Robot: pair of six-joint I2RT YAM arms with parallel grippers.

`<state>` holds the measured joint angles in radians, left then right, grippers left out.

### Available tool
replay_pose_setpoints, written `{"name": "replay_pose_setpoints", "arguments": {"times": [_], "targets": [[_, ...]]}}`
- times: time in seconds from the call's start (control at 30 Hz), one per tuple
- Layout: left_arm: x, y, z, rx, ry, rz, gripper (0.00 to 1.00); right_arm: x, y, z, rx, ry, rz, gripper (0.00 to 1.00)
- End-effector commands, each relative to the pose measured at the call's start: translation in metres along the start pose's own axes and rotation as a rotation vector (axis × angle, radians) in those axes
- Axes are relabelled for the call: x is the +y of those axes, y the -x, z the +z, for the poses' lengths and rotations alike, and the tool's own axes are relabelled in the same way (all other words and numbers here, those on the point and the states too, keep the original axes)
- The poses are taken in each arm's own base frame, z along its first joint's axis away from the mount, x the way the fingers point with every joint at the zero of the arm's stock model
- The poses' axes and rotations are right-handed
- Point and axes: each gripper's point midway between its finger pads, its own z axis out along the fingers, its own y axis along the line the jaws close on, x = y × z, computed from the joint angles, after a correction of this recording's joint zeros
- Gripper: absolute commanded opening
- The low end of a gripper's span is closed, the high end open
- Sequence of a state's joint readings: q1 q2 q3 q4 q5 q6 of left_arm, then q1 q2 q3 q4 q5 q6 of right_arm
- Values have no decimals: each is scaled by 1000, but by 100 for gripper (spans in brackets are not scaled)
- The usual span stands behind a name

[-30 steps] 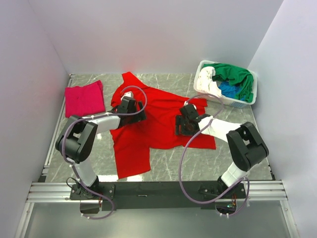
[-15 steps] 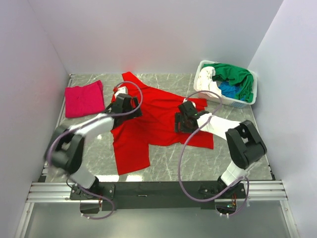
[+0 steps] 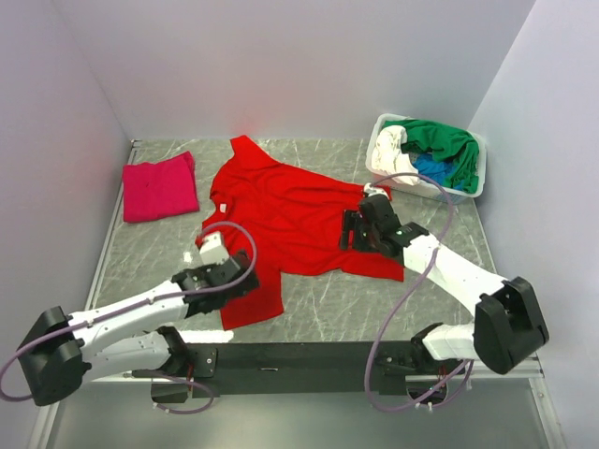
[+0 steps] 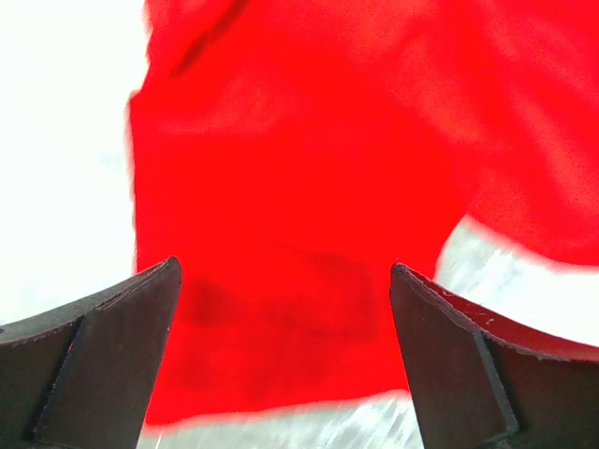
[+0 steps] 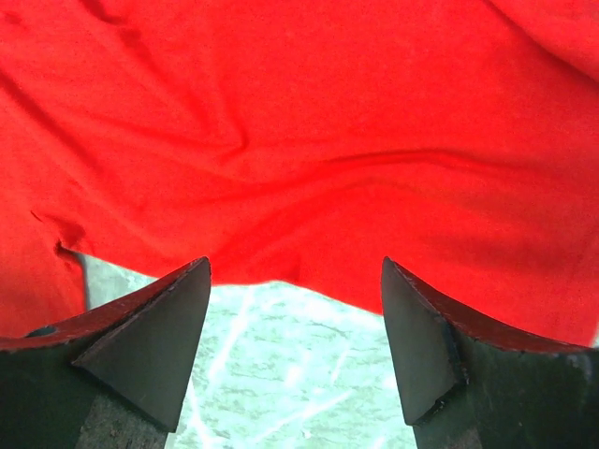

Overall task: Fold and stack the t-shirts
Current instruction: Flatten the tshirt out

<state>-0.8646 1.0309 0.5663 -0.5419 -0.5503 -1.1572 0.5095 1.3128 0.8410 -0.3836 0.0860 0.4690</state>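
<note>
A bright red t-shirt lies spread on the marble table. My left gripper is open and empty over the shirt's near-left flap; in the left wrist view red cloth fills the gap between the fingers, with its edge just below. My right gripper is open and empty at the shirt's near-right hem; in the right wrist view the hem lies just beyond the fingertips, with bare table between them. A folded magenta-pink t-shirt lies at the far left.
A white plastic basket stands at the back right and holds a green shirt, a white one and a blue one. Grey walls close in the table on the left, back and right.
My left gripper has pulled back from the shirt's far-left part to its near-left flap. My right gripper has risen a little. The red shirt now lies flatter.
</note>
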Motion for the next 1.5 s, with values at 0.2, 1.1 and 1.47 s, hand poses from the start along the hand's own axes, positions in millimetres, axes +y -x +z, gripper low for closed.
{"name": "replay_pose_setpoints", "arguments": {"times": [0.2,1.1,1.47], "targets": [[49,-51,-44,77,195,-129,99,-16,3,-8,-47,32,2,80],[66,-97,-26,183,192,-116,67,-15,-2,-4,-39,71,18,80],[66,-108,-27,237,253,23,67,-13,-2,-6,-41,82,13,80]]}}
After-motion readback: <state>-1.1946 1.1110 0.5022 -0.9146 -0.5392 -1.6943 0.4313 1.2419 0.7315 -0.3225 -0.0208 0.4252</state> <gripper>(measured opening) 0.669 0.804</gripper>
